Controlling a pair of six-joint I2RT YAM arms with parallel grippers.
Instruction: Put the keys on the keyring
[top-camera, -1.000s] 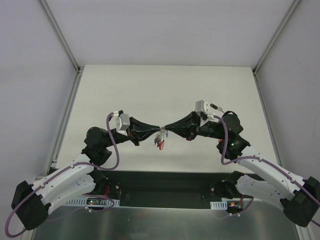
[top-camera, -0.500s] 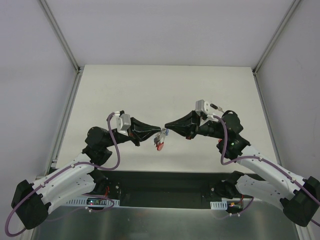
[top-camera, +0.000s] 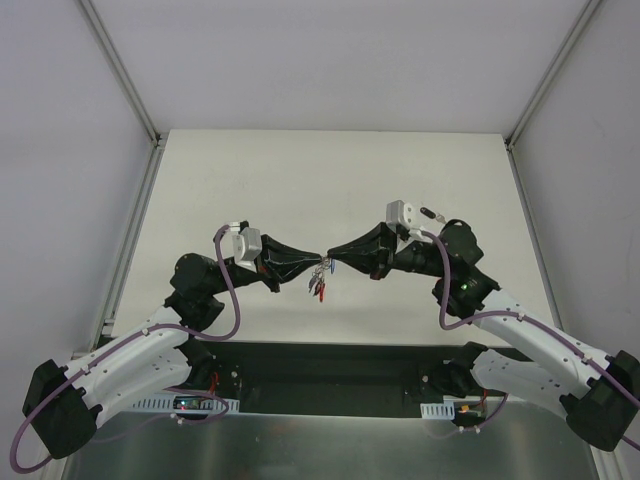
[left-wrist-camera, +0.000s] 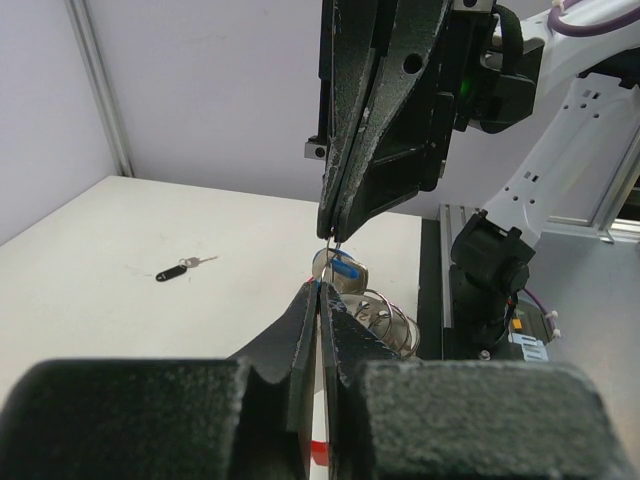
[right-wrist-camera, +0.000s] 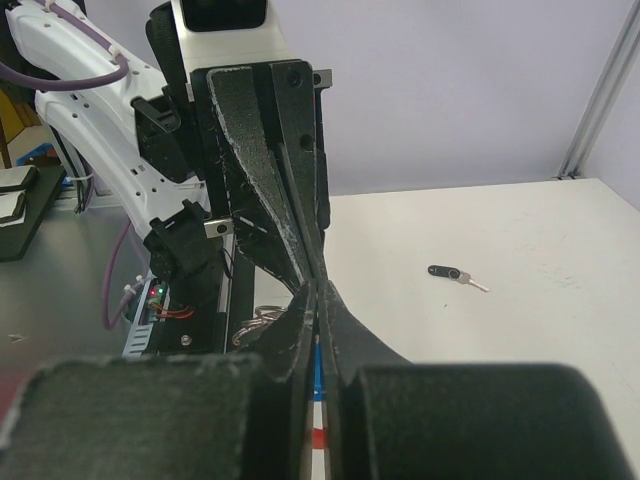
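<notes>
The small silver key with a blue plastic head (left-wrist-camera: 345, 270) hangs above the pale worktop's (top-camera: 330, 170) near middle, pinched in the closed right pincer (top-camera: 334, 258), tip-to-tip with the left pincer (top-camera: 313, 263), which is clamped on the silver-ringed red plastic keyring (top-camera: 320, 281).

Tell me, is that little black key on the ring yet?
Off: the black key lies flat and alone on the table, nothing attached to it.

White table (top-camera: 300, 170), pale lilac walls (top-camera: 330, 60)
</notes>
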